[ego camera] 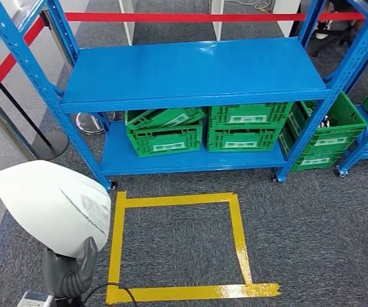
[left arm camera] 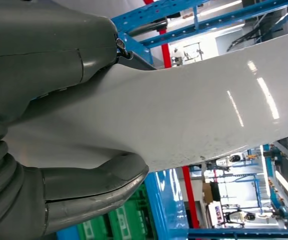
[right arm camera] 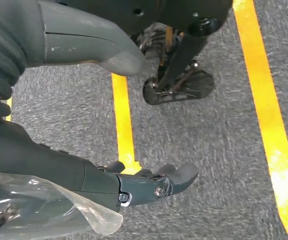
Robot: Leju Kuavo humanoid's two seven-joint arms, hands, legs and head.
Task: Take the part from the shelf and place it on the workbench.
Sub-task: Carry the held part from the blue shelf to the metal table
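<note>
Grey carpet before the blue steel shelf (ego camera: pixel 194 73): left hand (ego camera: pixel 71 272) grips the glossy white curved part (ego camera: pixel 52 204) underneath for carrying; right hand (right arm camera: pixel 97 150) hangs open, empty.

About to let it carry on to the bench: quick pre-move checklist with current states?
1. Part held by left hand: ok, thumb and fingers clamp it in the left wrist view.
2. Shelf top clear of the part: ok.
3. Right hand free: ok, open over the carpet.
4. Floor ahead inside the tape square: ok, bare carpet.
5. Workbench location: cannot tell.
6. Crates out of the way: ok, on the lower shelf level.
</note>
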